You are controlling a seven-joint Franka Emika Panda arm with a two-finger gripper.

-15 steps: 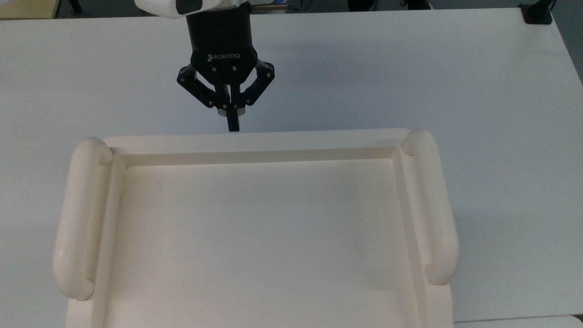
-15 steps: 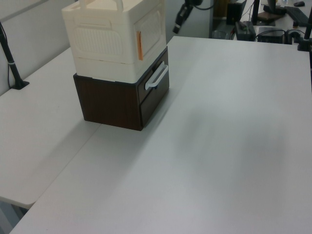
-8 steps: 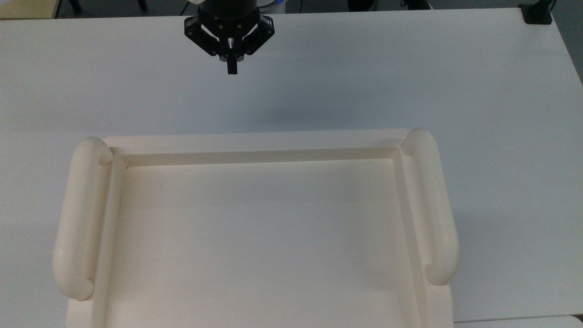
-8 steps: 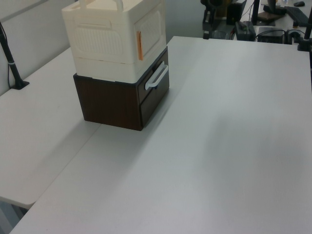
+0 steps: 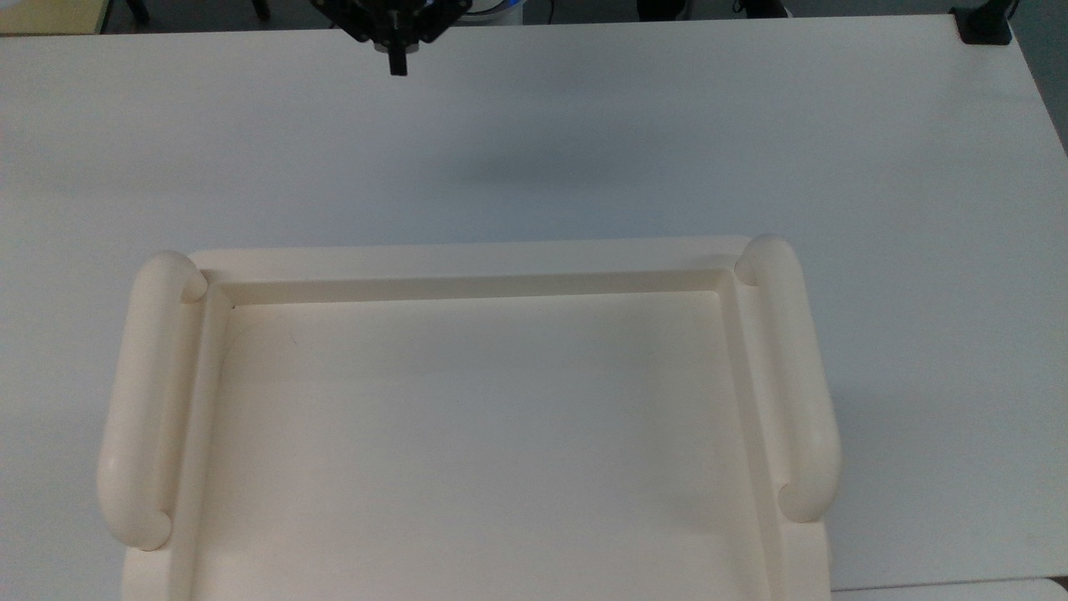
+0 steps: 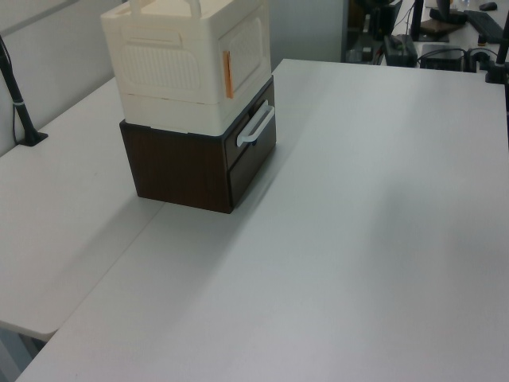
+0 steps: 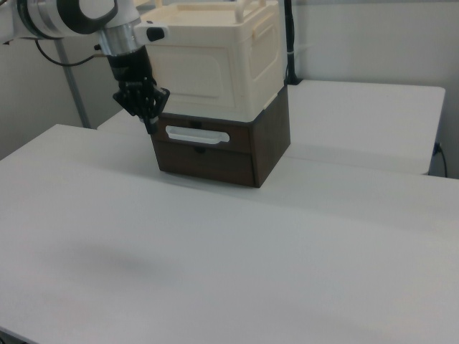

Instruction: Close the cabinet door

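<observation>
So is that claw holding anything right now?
No. The claw is pinched shut on nothing, hanging in the air away from the cabinet door.

Cream cabinet (image 7: 215, 64) atop dark drawer unit; cabinet door (image 7: 188, 75) shut flush w/ front.

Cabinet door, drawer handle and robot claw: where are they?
cabinet door (image 7: 192, 77), right view, middle of its panel.
drawer handle (image 7: 197, 135), right view, middle of the white bar.
gripper (image 7: 151, 123), right view, its fingertips.
</observation>
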